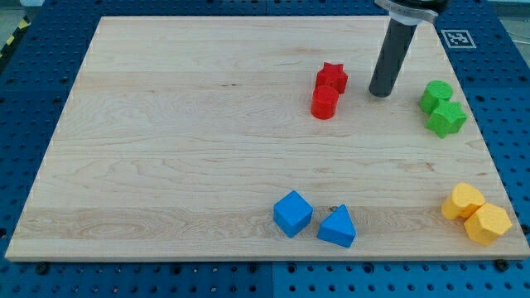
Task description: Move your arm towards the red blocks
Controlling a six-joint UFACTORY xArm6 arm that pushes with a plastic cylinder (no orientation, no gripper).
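Note:
Two red blocks sit together at the view's upper middle right: a red star (332, 77) and, touching it just below, a red cylinder-like block (325, 103). My tip (380, 91) is the lower end of the dark rod coming down from the view's top right. It stands on the board a short way to the right of the red blocks, apart from them, roughly level with the gap between the two. It lies between the red blocks and the green blocks.
Two green blocks (442, 108) sit at the right edge, right of my tip. Two yellow blocks (475, 213) lie at the lower right corner. A blue cube (292, 213) and a blue triangular block (337, 227) lie at the bottom middle. The wooden board (166, 141) rests on a blue pegboard.

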